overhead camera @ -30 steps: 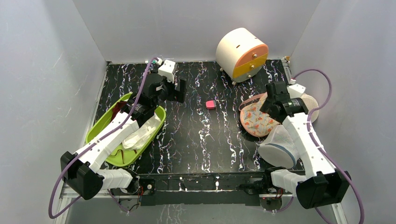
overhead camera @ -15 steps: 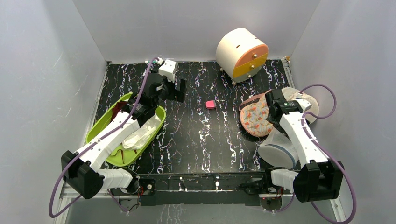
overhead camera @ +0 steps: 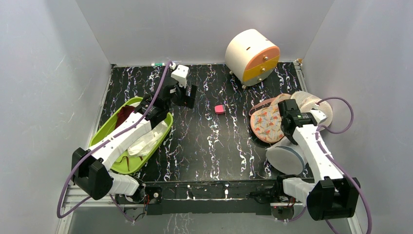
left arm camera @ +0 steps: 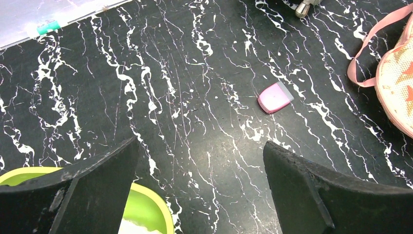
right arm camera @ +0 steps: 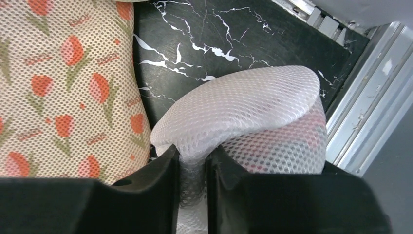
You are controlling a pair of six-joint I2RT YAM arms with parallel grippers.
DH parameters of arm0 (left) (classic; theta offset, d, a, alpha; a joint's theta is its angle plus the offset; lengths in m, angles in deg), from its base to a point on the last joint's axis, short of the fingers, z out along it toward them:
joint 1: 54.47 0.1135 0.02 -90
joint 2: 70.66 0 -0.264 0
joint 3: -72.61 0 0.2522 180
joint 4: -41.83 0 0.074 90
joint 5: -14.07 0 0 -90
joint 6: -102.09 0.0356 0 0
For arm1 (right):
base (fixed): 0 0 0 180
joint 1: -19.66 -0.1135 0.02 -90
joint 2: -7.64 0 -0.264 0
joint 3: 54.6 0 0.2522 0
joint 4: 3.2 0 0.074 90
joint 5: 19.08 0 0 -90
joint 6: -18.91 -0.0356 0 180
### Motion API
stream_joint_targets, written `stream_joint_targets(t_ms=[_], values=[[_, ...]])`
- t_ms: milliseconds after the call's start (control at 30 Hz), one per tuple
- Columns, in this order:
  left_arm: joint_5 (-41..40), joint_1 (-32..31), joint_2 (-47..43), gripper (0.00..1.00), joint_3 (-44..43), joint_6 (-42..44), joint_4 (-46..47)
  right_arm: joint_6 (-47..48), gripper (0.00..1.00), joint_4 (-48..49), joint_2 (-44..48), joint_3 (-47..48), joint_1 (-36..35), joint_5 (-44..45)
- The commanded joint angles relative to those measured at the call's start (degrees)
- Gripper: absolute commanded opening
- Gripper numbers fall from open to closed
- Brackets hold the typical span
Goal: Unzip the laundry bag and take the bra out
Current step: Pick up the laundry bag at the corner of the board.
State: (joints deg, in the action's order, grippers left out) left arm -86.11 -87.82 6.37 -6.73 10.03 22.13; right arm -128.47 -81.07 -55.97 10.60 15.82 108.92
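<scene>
Our right gripper (right arm camera: 192,157) pinches the bag (right arm camera: 253,97), which puffs out toward one o'clock, while our left gripper (left arm camera: 199,146) sits open, far off.

The left gripper (left arm camera: 199,146) hangs wide open above the black marbled table (left arm camera: 160,73). A small pink block (left arm camera: 275,97) lies right of centre. Orange floral fabric (left arm camera: 397,78) shows at the right edge, and a green tray (left arm camera: 146,207) corner at lower left.

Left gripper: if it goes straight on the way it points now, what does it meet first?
Probably the bare tabletop: the left gripper is open and angled down at it. The pink block lies to the right of that line. Depth is unclear.
</scene>
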Motion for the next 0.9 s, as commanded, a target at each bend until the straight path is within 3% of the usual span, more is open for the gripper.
stream_joint_targets(t_ms=[0, 67, 200, 300, 467, 567, 733, 867], values=[[-1.8, 0.5, -0.5, 0.98, -0.1, 1.3, 1.1, -2.0, 0.08, 0.5, 4.3, 1.9, 0.4, 1.5], [-1.7, 0.6, -0.9, 0.98, 0.2, 1.2, 1.5, 0.1, 0.00, 0.1, 6.5, 3.6, 0.3, 1.7], [-1.4, 0.5, -1.5, 0.98, 0.1, 1.1, 1.4, 2.7, 0.00, -2.1, 11.2, 8.3, 0.3, 1.3], [-1.8, 0.5, -2.1, 0.98, 0.5, 1.1, 1.8, 11.2, 0.00, 2.0, 15.3, 12.7, 0.4, -5.5], [-3.1, 0.4, -2.4, 0.98, 1.1, 1.2, 2.0, 29.3, 0.00, 19.8, 22.1, 13.3, 0.3, -29.6], [-4.6, 0.5, -2.5, 0.98, 1.1, 1.7, 2.0, 33.5, 0.00, 28.1, 21.0, 12.1, 0.4, -47.8], [-7.7, 0.4, -4.0, 0.98, 1.2, 3.6, 1.7, 35.4, 0.00, 30.1, 11.2, 12.4, -0.2, -71.2], [-14.6, 0.5, -7.6, 0.98, 3.5, 6.4, 4.6, 37.6, 0.00, 25.2, 4.6, 12.4, -3.0, -75.7]])
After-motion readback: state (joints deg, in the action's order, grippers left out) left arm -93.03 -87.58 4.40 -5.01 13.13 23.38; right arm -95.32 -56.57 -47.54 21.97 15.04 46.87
